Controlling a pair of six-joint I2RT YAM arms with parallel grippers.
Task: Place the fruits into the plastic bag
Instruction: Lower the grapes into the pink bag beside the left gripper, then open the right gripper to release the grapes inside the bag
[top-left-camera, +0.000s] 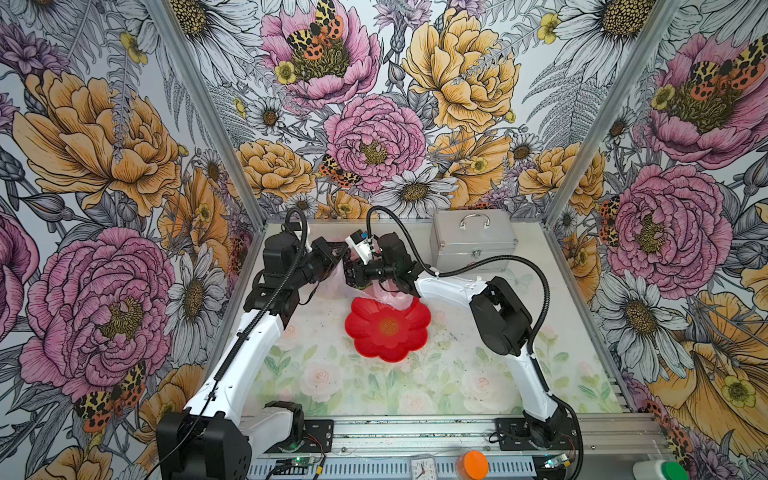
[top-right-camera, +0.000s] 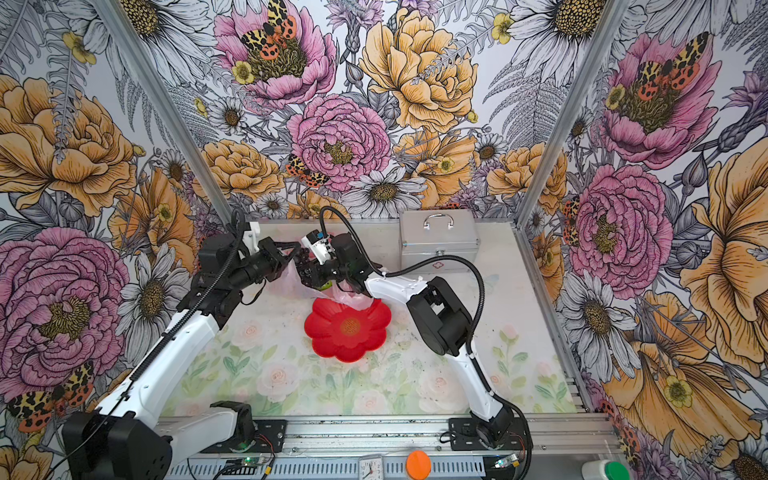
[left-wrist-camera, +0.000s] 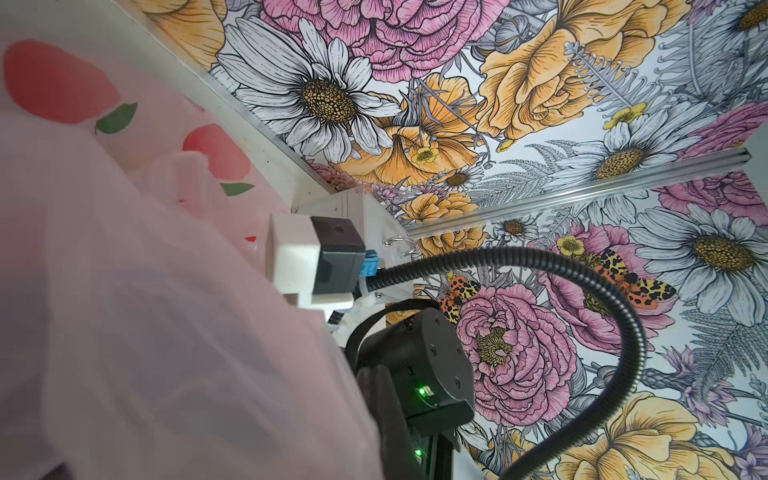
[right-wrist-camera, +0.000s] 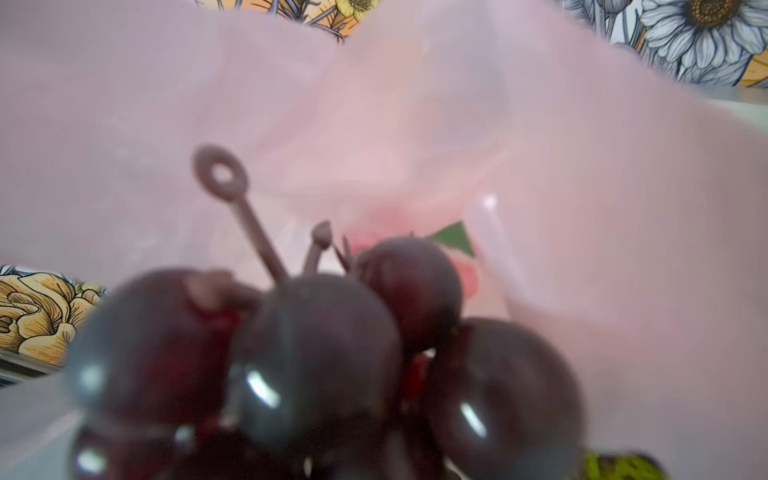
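Note:
The pale-pink plastic bag lies behind the red plate, with its mouth lifted between the two arms. My left gripper is shut on the bag's upper edge and holds it up. In the left wrist view the bag's film covers the jaws, and the right arm's dark wrist shows beside it. My right gripper reaches into the bag's mouth. The dark purple grape bunch fills the right wrist view just at the jaws, held inside the pink bag. A bumpy green fruit peeks out beside it.
The red flower-shaped plate lies in the middle of the table with nothing on it. A silver metal case stands at the back right, close behind the right arm. A small clock and an orange cap sit on the front rail.

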